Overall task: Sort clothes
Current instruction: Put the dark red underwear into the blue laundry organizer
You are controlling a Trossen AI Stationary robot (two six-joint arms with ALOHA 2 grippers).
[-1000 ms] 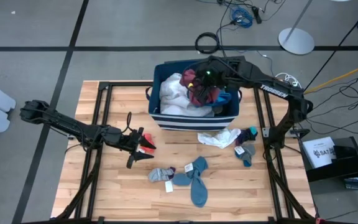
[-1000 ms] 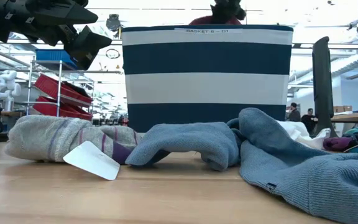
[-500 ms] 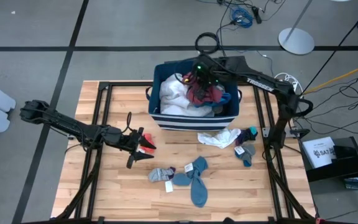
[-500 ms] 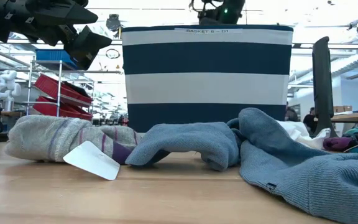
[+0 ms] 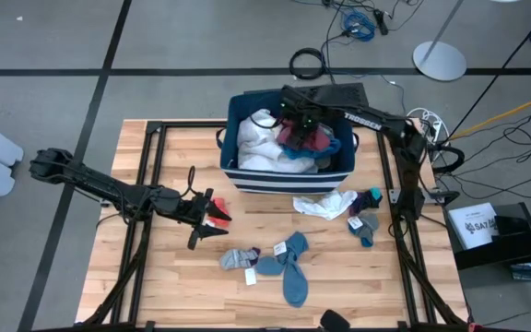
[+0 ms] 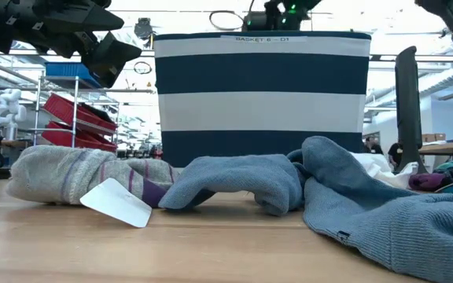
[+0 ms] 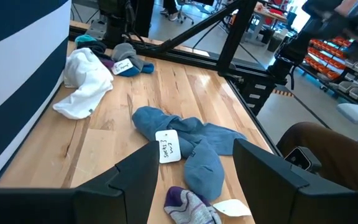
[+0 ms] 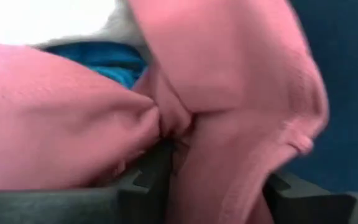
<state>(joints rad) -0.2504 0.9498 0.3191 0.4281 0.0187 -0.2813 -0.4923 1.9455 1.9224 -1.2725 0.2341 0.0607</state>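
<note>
The navy and white striped bin stands at the table's far middle. In it lie a white garment, a maroon piece and blue cloth. My right gripper points steeply down into the bin, open, with the maroon piece between its fingers. My left gripper hovers open over the table's left half, nothing between its fingers. Blue socks, a grey striped sock, a white cloth and small dark and teal socks lie flat on the table. My right gripper comes from above, pointing down. A hanging fold of the maroon piece fills the gap between its parted fingers and lies against the inner side of one finger. The rest bunches on the pile in the bin. Whether the fingers hold it, I cannot tell.
Black frame rails run along the table's left and right sides. White tags lie on the socks. A person's knee shows beyond the table's edge in the left wrist view. Bare wood lies near the table's front left.
My right gripper has gone down toward the bin and a little toward the table's left and far edges, tipping to point more steeply down. The maroon piece has come down with it onto the pile in the bin.
</note>
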